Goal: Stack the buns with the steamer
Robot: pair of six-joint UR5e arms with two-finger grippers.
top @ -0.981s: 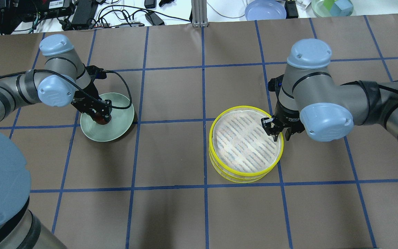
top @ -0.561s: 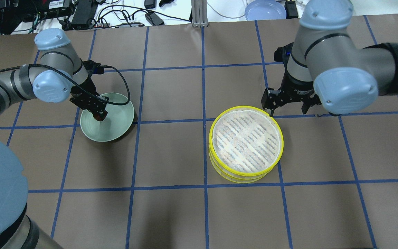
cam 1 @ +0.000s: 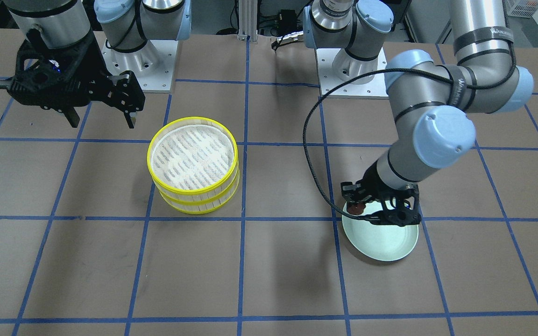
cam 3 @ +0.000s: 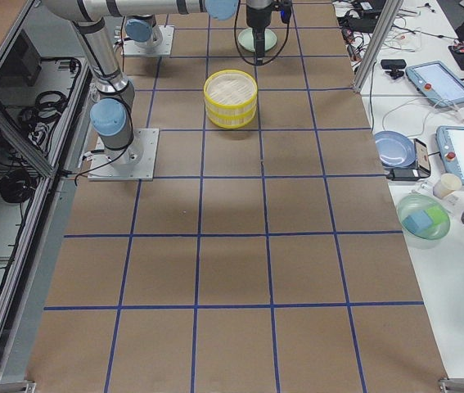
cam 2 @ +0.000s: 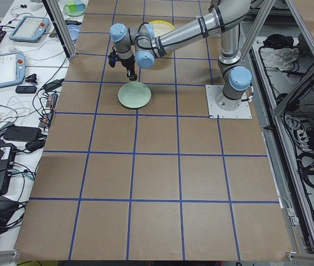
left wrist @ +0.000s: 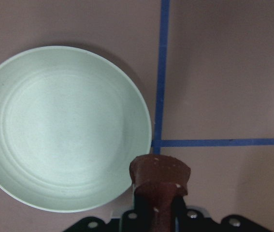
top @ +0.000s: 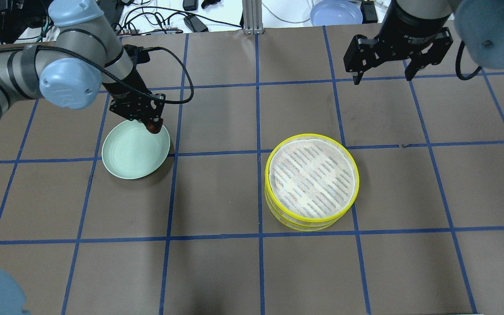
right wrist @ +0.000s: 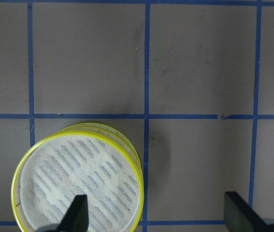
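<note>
Front view first: the left gripper [cam 1: 361, 206] is clamped tight on the brown bun [cam 1: 355, 209], which hangs over the rim of the green plate [cam 1: 383, 245] on the robot's side, clear of the dish. Across the table [cam 1: 269, 275], the two steamer trays [cam 1: 194, 196] sit stacked one on the other, yellow rims lined up. The right gripper [cam 1: 102, 119] hangs high beside them on the robot's side, jaws spread wide, nothing between them.

Overhead now: the bun [top: 152, 127] shows as a dark red lump in the left gripper's [top: 149, 124] tips, right at the plate's [top: 131, 153] far right edge. The steamer stack [top: 311, 220] stands well apart from the plate, and the right gripper [top: 383, 78] is up beyond it, wide apart and holding nothing.

From the left end, the near arm reaches down just past the plate [cam 2: 134, 95]; the bun is too small to make out.

From the right end, the stack [cam 3: 231, 102] stands mid-table with the plate [cam 3: 258, 38] far behind it.

Left wrist camera: the bun [left wrist: 160, 175] fills the pinch, with the plate [left wrist: 64, 128] below and a blue tape line [left wrist: 162, 72] beside it.

Right wrist camera: both fingers [right wrist: 76, 215] sit wide apart, one above the stack, the other over bare table.
</note>
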